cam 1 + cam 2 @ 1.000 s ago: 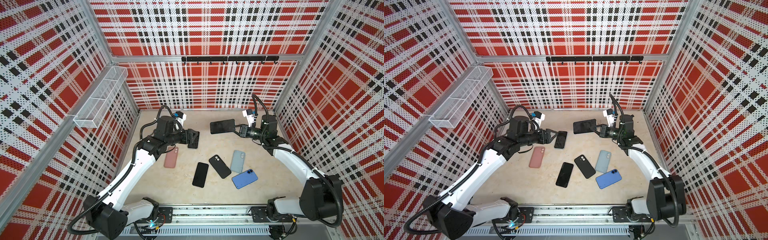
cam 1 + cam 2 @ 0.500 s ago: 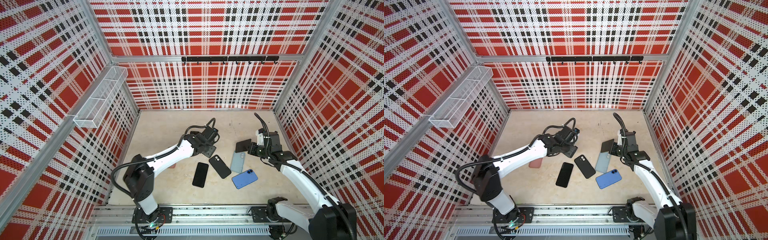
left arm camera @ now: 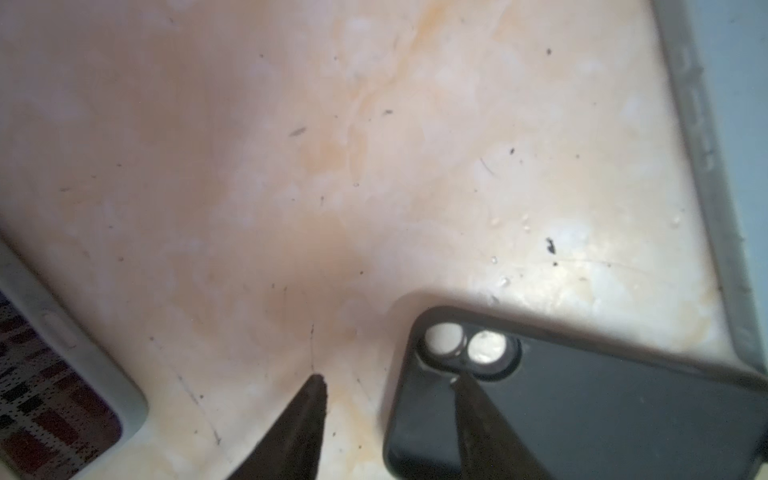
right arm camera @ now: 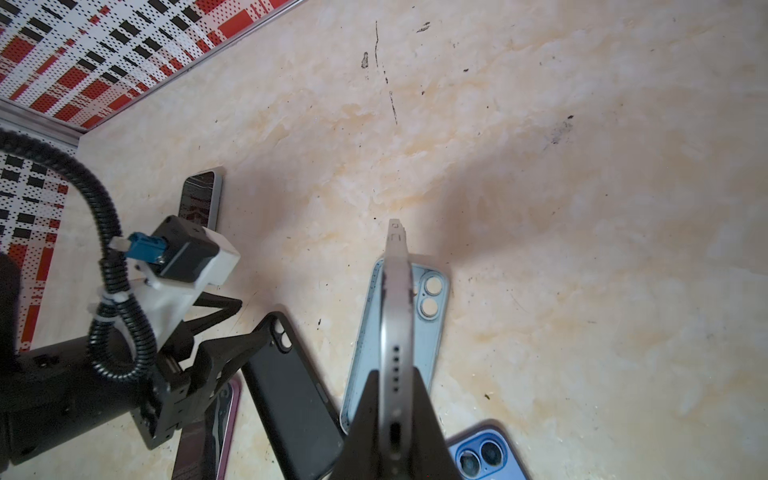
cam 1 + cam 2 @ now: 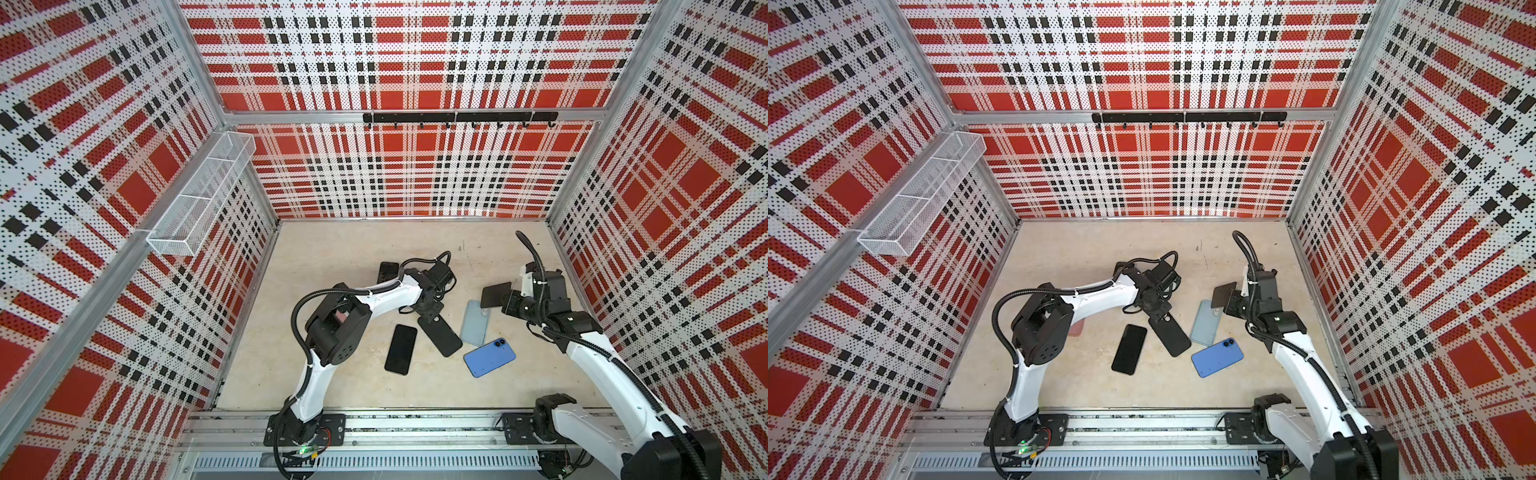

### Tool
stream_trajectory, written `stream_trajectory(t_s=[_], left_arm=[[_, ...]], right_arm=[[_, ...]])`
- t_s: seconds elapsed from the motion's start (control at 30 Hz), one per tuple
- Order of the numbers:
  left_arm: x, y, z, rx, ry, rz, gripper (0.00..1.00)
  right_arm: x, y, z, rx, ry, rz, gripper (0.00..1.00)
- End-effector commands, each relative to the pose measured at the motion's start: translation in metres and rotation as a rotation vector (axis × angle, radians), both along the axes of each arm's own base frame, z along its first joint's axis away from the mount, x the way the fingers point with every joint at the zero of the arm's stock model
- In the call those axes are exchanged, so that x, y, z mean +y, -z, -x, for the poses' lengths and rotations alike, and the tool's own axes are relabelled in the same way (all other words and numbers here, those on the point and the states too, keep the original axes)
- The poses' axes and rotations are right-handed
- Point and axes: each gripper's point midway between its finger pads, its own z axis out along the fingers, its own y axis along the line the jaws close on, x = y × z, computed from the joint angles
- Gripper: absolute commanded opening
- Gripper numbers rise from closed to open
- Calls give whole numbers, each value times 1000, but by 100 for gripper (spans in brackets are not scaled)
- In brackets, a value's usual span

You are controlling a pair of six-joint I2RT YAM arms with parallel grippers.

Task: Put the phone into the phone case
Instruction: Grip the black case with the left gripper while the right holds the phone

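My right gripper point(image 5: 508, 303) point(image 5: 1233, 305) point(image 4: 395, 386) is shut on the phone point(image 5: 496, 294) point(image 5: 1224, 294) point(image 4: 397, 332), a dark-screened, silver-edged slab held on edge just above the camera end of an empty light blue phone case point(image 5: 475, 323) point(image 5: 1205, 323) point(image 4: 432, 324). An empty black phone case point(image 5: 440, 334) point(image 5: 1170, 334) point(image 3: 602, 415) lies left of it. My left gripper point(image 5: 432, 309) point(image 5: 1158, 311) point(image 3: 387, 381) is open at that black case's camera corner. One finger sits over the case, the other over bare floor.
A black phone point(image 5: 401, 349) and a blue phone point(image 5: 489, 357) lie nearer the front. Another dark phone point(image 5: 387, 272) lies behind the left arm. A pink case point(image 5: 1076, 328) peeks out under the left arm. Plaid walls enclose the beige floor point(image 5: 353, 257).
The left gripper came down empty from high above the table and swung to the black case, its jaws narrowing. The right arm carried its phone down to the light blue case.
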Motion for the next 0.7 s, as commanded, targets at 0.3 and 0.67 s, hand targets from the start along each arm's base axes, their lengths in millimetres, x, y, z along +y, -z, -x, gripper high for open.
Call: stream_trajectory(t_s=[0.3, 0.67], left_arm=[[25, 30, -14, 41, -99, -28, 20], [70, 10, -40, -39, -326, -36, 7]], right_arm=[[3, -21, -19, -93, -13, -12, 0], [10, -25, -28, -102, -26, -45, 0]])
